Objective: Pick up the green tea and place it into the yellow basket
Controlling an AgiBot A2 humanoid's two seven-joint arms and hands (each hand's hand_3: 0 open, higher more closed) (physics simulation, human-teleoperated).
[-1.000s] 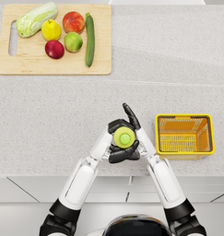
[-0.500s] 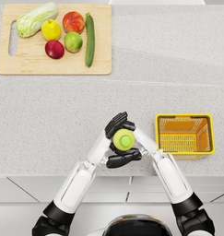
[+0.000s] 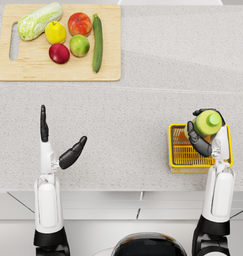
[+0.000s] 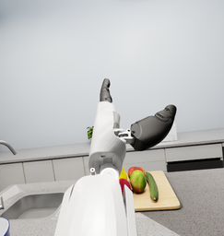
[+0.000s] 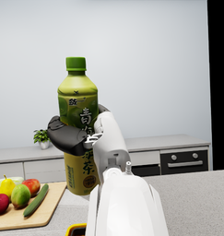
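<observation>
Counter: basket stands below right hand.
Right hand: tea is grasped upright.
Left hand: released, fingers spread.

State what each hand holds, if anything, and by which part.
The right hand grips the green tea bottle around its middle, upright. The left hand holds nothing.

A speckled grey stone worktop fills the scene, with pale cabinet fronts below its near edge. Behind it rises a plain, evenly lit light grey wall. Along that wall runs a counter with light drawers, a dark oven, and a small potted plant; in the near worktop is a sink with a curved tap.
</observation>
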